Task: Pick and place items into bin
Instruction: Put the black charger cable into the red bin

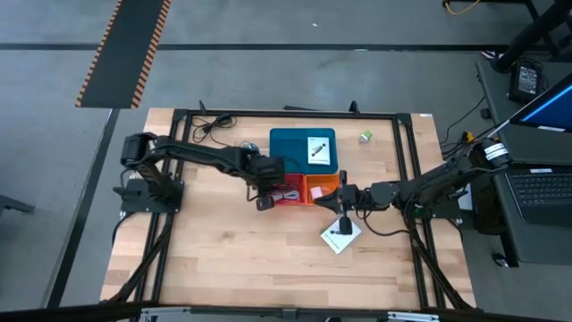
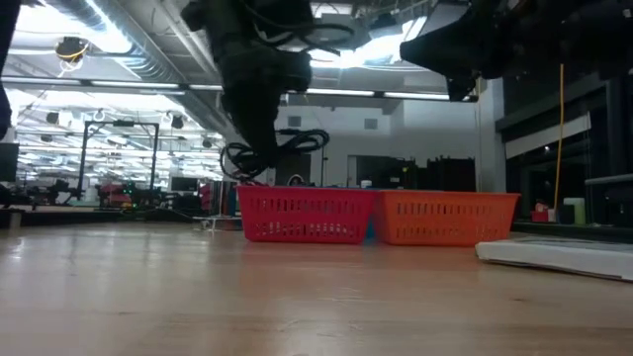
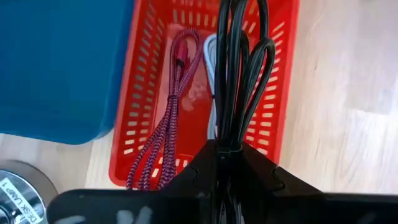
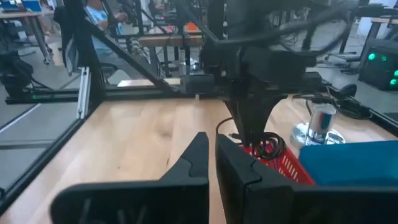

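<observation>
High view: left gripper sits at the red basket; right gripper, closed and empty, beside the orange basket.
Left wrist view: fingers clamped on the black cable, dangling over that red basket.

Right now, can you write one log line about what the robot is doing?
left gripper: shut on black cable, above red basket | right gripper: shut, empty, beside orange basket

Grey floor with a striped black mat, bright ceiling lights
</observation>
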Action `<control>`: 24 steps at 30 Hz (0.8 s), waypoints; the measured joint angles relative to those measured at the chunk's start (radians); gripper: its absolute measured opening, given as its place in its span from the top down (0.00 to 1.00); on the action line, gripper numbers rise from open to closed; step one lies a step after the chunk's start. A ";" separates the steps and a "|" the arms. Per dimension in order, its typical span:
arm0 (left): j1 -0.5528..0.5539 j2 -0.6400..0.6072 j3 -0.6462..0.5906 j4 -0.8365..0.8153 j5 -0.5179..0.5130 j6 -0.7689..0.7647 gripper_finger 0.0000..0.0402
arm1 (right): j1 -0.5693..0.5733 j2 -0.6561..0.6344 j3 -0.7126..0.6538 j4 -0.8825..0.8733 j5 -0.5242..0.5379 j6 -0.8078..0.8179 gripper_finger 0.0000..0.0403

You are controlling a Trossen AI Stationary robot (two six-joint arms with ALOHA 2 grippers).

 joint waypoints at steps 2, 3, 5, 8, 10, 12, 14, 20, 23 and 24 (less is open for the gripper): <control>0.007 0.032 0.044 -0.036 0.001 0.001 0.92 | -0.007 0.000 0.000 -0.014 0.000 0.000 0.97; 0.010 0.046 0.067 -0.053 0.003 0.003 0.92 | -0.010 0.000 0.000 -0.021 0.000 0.000 0.97; 0.019 0.072 0.103 -0.076 0.004 0.018 0.92 | -0.016 0.000 0.000 -0.034 0.000 0.000 0.96; 0.032 0.101 0.139 -0.094 0.015 0.036 0.92 | -0.017 -0.001 0.000 -0.040 0.000 0.000 0.96; 0.039 0.113 0.154 -0.090 0.030 0.036 0.92 | -0.017 -0.001 0.000 -0.047 0.000 0.000 0.96; 0.044 0.126 0.159 -0.090 0.035 0.036 0.92 | -0.017 -0.001 0.000 -0.058 0.000 0.000 0.96; 0.048 0.138 0.158 -0.095 0.034 0.029 0.92 | -0.017 -0.001 0.000 -0.075 0.000 -0.001 0.96; 0.051 0.150 0.158 -0.091 0.035 0.029 0.87 | -0.017 -0.001 0.000 -0.090 0.000 0.000 0.96; 0.050 0.146 0.158 -0.088 0.037 0.021 0.85 | -0.017 -0.001 0.000 -0.091 0.000 0.000 0.96; 0.050 0.144 0.158 -0.086 0.037 0.011 0.85 | -0.017 -0.001 0.000 -0.090 0.000 0.000 0.96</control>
